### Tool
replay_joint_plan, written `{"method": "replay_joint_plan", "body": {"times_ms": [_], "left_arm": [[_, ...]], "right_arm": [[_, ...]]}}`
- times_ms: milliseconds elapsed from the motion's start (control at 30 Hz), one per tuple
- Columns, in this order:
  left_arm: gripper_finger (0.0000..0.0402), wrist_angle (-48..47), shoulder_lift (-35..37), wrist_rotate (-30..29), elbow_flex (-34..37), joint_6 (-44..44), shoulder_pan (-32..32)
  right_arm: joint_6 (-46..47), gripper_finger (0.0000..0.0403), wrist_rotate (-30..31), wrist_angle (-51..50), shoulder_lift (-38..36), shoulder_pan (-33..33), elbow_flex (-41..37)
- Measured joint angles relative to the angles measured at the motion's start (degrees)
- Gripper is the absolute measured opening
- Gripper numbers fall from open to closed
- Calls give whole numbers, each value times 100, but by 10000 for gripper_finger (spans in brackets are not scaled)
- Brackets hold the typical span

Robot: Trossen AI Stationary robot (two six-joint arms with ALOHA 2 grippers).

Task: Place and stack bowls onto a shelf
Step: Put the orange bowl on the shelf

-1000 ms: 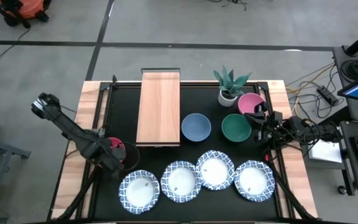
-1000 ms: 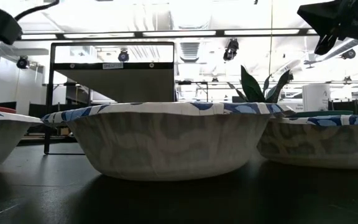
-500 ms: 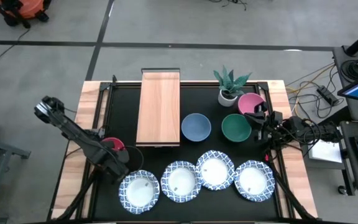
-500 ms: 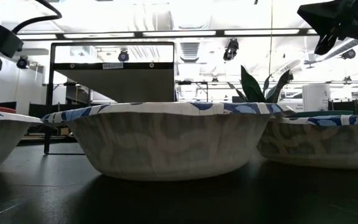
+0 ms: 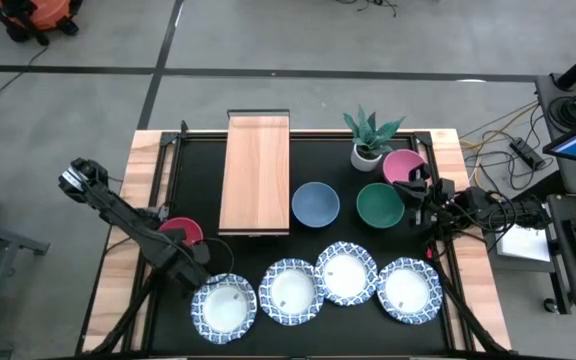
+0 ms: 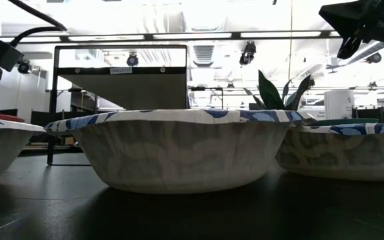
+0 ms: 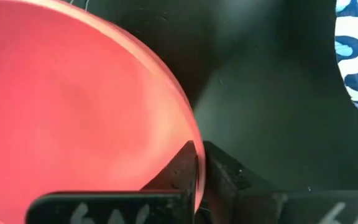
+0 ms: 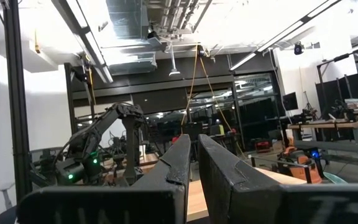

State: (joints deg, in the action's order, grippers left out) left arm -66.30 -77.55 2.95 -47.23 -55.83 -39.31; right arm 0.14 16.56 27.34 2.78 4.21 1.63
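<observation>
The red bowl [image 5: 178, 231] stands at the table's left, and my left gripper [image 5: 190, 256] is shut on its near rim. The shelf [image 5: 256, 172] lies slightly left of centre. Right of it are the blue bowl [image 5: 315, 204], the green bowl [image 5: 379, 205] and the pink bowl [image 5: 403, 165]. Several white dishes with blue rims [image 5: 291, 292] stand in a row along the near edge. My right gripper [image 5: 415, 193] hangs shut beside the green bowl, touching nothing. My left gripper pinches the red bowl's rim [image 7: 193, 144] between its two fingers, one finger [image 7: 178, 173] inside the bowl and the other [image 7: 230, 175] outside. The fingers come slanting down from above at the bowl's near side. The bowl sits upright.
A white pot with a green plant [image 5: 368, 148] stands far right, next to the pink bowl. The leftmost white dish [image 5: 223, 305] lies close to my left gripper. Bare black tabletop [image 5: 193, 180] lies left of the shelf.
My left arm has come down and a little toward the table's near edge at the red bowl. The bowl has stayed where it was.
</observation>
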Motion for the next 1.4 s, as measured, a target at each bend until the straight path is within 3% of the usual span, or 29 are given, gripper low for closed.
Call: {"method": "replay_joint_plan", "body": {"times_ms": [167,367,600,967,1067,1200,1400], "left_arm": [[1,-840,79,-43,-401,26,0],[2,-1944,200,-539,-1385,84,3],[0,-2406,353,-1531,-2445,257,9],[0,-2379,384,-3854,-3851,1437,241],[0,-2368,380,-4213,-4163,2154,628],[0,-2127,376,-4255,-4442,3469,1514],[0,-1463,373,-3283,-4565,5772,3317]], "right_arm": [[-2,22,-1,-1,1,0,0],[-9,22,-2,-1,0,0,0],[-15,22,-2,-1,0,0,0],[-15,22,-2,-1,-1,0,0],[-15,22,-2,-1,-1,0,0],[34,22,-2,-3,1,0,0],[133,22,-2,-116,1,0,0]]}}
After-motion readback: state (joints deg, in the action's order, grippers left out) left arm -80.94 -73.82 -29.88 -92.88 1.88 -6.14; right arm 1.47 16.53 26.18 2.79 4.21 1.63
